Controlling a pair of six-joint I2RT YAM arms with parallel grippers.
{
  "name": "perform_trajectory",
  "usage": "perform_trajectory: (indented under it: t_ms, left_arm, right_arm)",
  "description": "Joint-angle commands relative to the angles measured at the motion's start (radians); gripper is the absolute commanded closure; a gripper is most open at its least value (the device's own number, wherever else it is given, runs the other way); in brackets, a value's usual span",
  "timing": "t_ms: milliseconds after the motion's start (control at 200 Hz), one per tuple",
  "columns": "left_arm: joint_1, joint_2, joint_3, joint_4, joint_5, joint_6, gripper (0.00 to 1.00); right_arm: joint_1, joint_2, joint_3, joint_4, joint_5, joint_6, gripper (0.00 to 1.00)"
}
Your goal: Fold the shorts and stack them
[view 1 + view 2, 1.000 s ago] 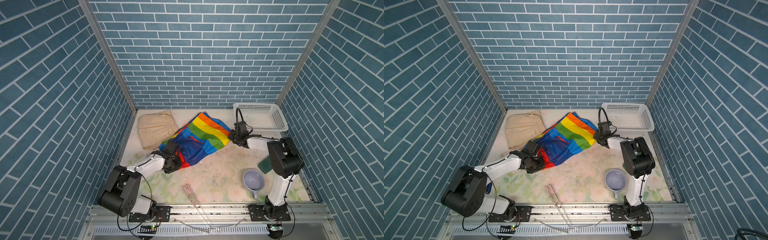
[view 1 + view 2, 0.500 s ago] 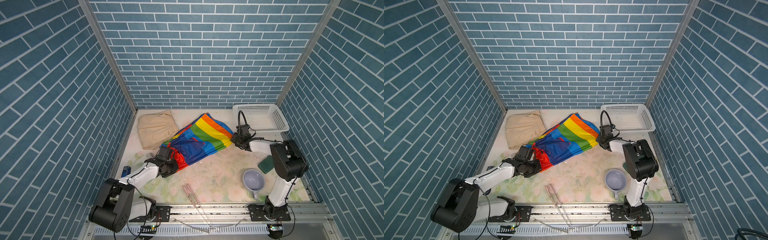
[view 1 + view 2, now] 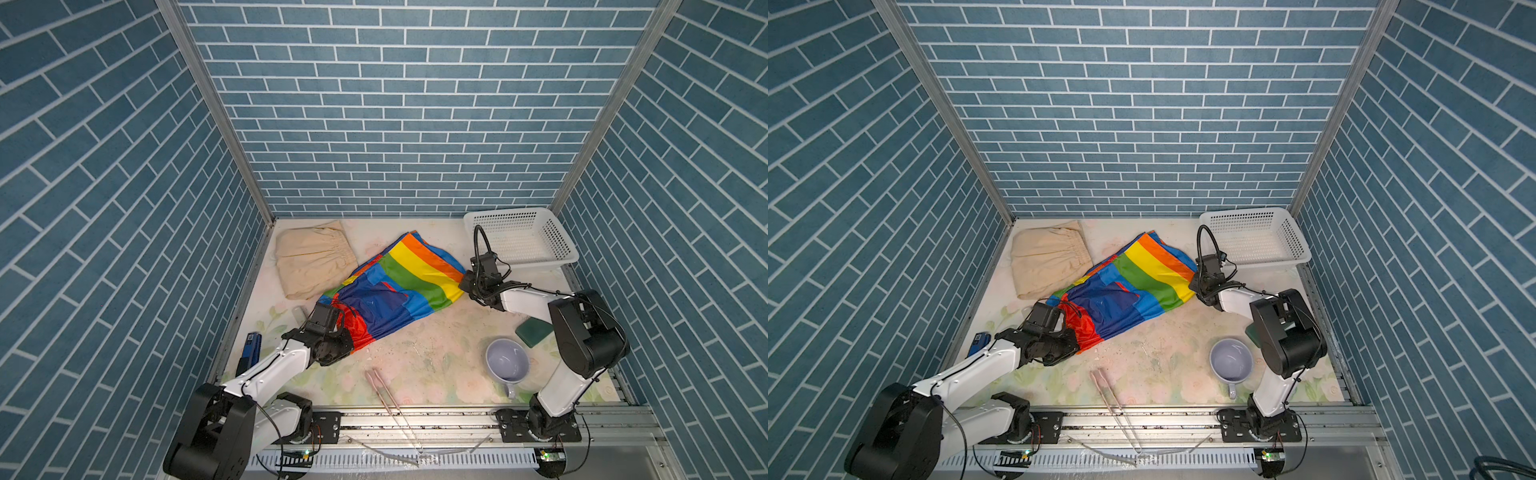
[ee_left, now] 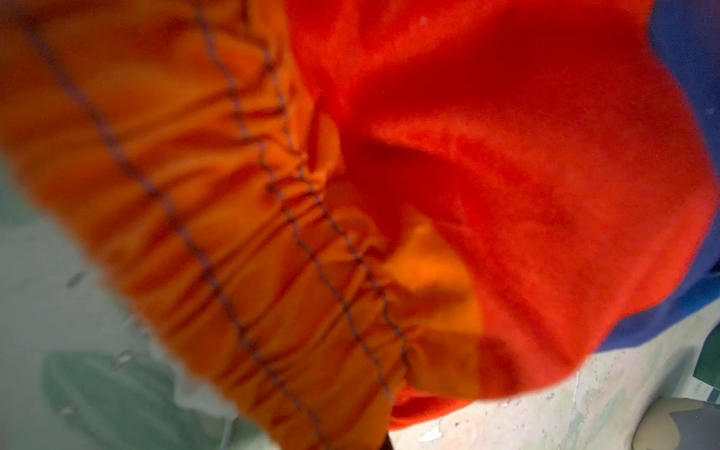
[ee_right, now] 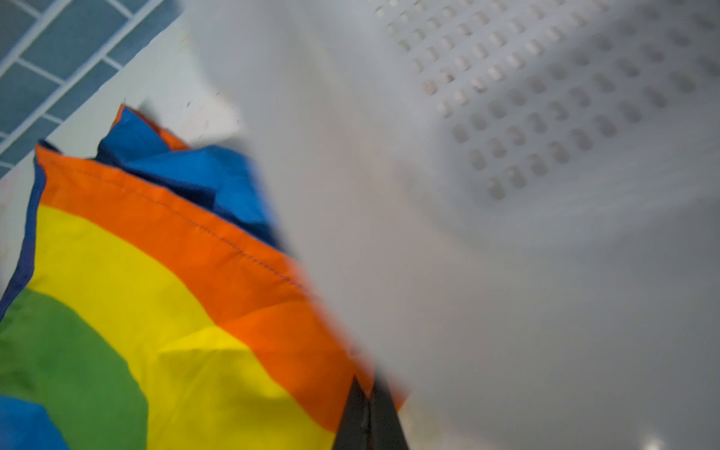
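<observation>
In both top views the shiny rainbow-striped shorts lie stretched diagonally over the pale floral tabletop, with the gathered waist near-left and the legs far-right. The left gripper is clamped on the waist end. The right gripper sits at the orange hem, near the white perforated plastic basket. The plain beige cloth shorts, with a puckered elastic waist, lie far-left, just beside the striped pair. Bare table lies near-centre, between thin pink tongs and a lilac mug.

The left wrist view is blurred: an orange waistband with dark stitch rows, then smooth red cloth.

In the right wrist view, dark fingertips stand narrowly together at the stitched orange hem. They pinch it. The basket's holed wall is close beside them.
</observation>
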Motion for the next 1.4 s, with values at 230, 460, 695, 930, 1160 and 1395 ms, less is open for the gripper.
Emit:
perform_trajectory:
  t_ms: [230, 460, 695, 930, 1160, 1395]
  left_arm:
    - [0.01, -0.031, -0.009, -0.292, -0.077, -0.016, 0.55]
    - [0.01, -0.116, 0.075, -0.366, -0.083, -0.043, 0.38]
    - [0.011, -0.133, 0.136, -0.4, -0.12, -0.052, 0.27]
    - [0.019, -0.08, 0.123, -0.338, -0.098, -0.058, 0.24]
    - [0.022, -0.025, 0.121, -0.302, -0.085, -0.054, 0.23]
    - [0.03, -0.006, 0.112, -0.282, -0.08, -0.054, 0.22]
  right_arm:
    - [0.035, -0.159, 0.143, -0.249, 0.147, -0.276, 0.56]
    - [0.045, -0.006, 0.416, -0.295, 0.098, -0.458, 0.56]
    - [0.042, 0.275, 0.67, -0.368, -0.12, -0.617, 0.68]
    - [0.002, 0.437, 0.814, -0.451, -0.339, -0.642, 0.64]
    - [-0.027, 0.532, 0.87, -0.489, -0.388, -0.651, 0.58]
    - [-0.058, 0.595, 0.912, -0.515, -0.442, -0.665, 0.54]
